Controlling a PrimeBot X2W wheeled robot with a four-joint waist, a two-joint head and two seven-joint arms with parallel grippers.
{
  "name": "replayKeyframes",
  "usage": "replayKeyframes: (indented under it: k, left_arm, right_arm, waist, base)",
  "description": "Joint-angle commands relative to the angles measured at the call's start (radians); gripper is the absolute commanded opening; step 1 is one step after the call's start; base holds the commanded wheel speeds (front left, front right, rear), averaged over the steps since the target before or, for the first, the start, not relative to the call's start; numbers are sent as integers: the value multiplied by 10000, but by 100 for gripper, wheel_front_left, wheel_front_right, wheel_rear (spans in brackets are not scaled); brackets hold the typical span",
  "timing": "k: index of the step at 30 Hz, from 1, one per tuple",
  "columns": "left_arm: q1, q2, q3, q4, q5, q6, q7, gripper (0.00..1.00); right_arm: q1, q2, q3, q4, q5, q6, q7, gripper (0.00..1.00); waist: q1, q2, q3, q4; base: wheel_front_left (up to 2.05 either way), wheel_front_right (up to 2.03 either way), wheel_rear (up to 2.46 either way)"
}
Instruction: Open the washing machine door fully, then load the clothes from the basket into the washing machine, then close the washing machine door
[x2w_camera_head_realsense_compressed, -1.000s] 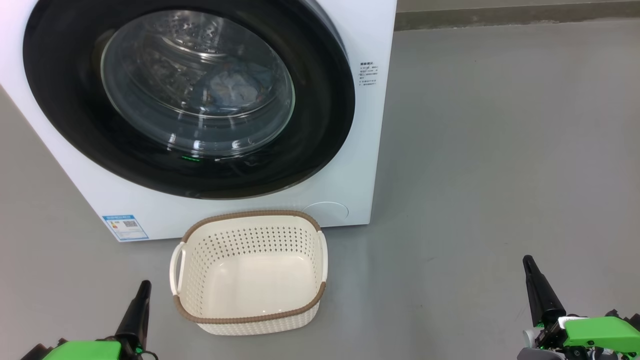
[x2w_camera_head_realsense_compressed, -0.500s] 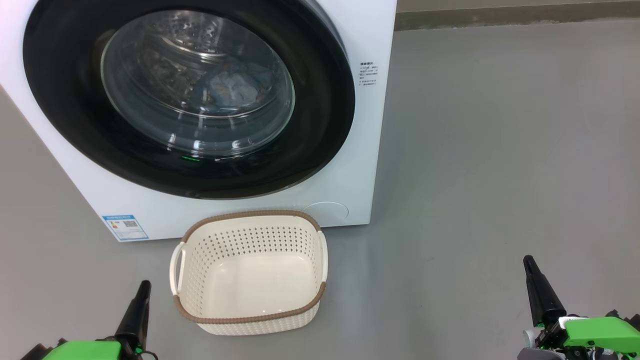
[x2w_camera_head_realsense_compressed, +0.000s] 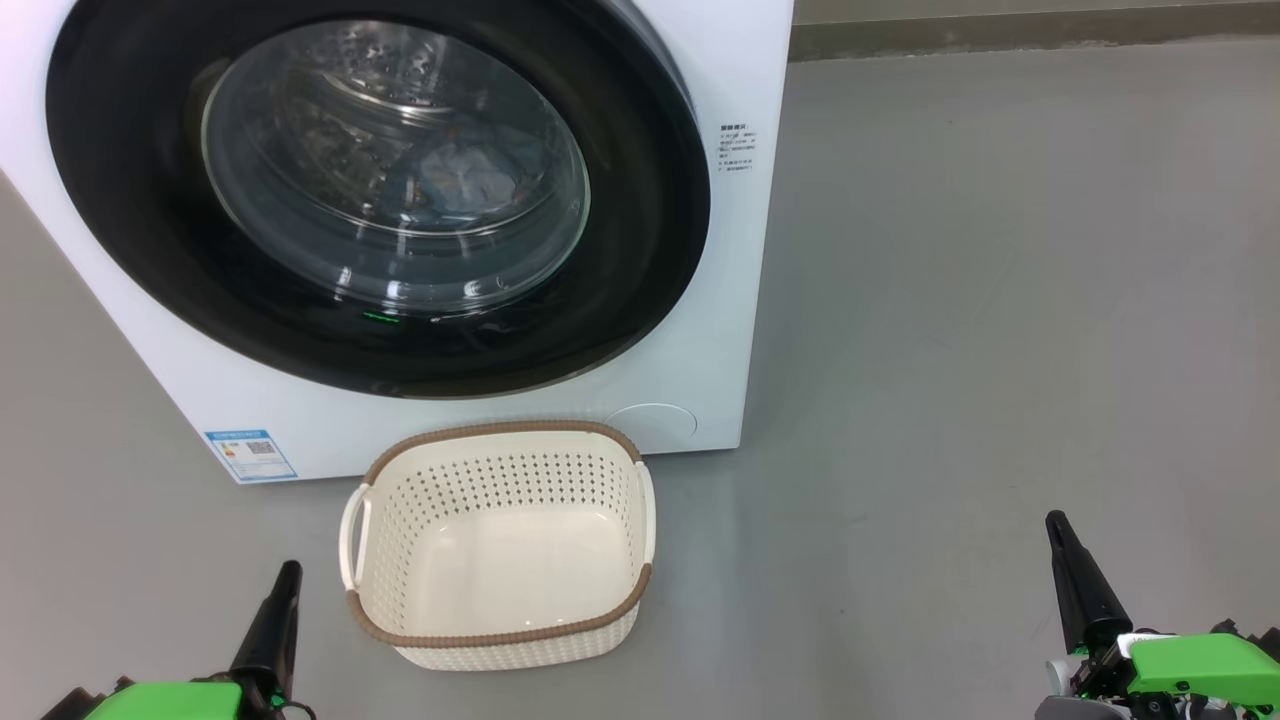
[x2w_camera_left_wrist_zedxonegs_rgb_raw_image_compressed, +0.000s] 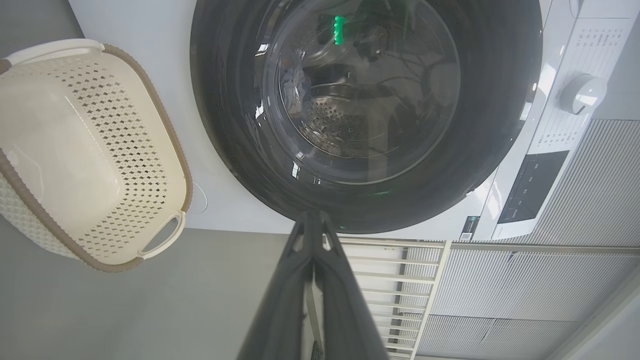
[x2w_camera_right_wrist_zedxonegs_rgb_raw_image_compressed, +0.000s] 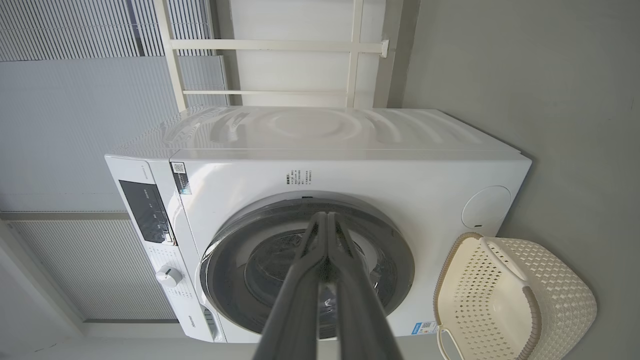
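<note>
We saw the big white front-loading washing machine standing on the smooth grey floor. Its large round door, with a wide glossy black rim and a bulging clear glass window, lay closed against the front. Behind the glass, inside the perforated steel drum, lay what were probably the clothes, a crumpled pale-blue bundle, though reflections kept us from making out any print.

The small cream-white perforated plastic basket with the brown woven-look rim sat on the floor just in front of the machine, below the door, its bare cream bottom showing. A small blue label sticker sat at the machine's lower corner, left of the basket.

Our left gripper hung low near the basket's left handle, apart from it, its two long dark fingers pressed together on nothing. Our right gripper hung well to the right over bare floor, fingers likewise pressed together and holding nothing.
</note>
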Motion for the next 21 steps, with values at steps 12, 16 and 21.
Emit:
replayKeyframes:
  k: [12,16,21]
  left_arm:
    - [-419,140,359,-195,-9,-29,53,0]
    - [-419,139,361,-195,-8,-29,54,0]
    - [-419,138,363,-195,-6,-29,56,0]
  right_arm:
    - [-409,-24,205,-248,-83,17,56,0]
    - [-409,-22,202,-248,-86,17,59,0]
    - [-410,-19,198,-247,-89,17,62,0]
  waist:
    - [0,-1,0,0]
    - [0,-1,0,0]
    - [0,-1,0,0]
  base:
    - [0,0,0]
    - [0,0,0]
    - [0,0,0]
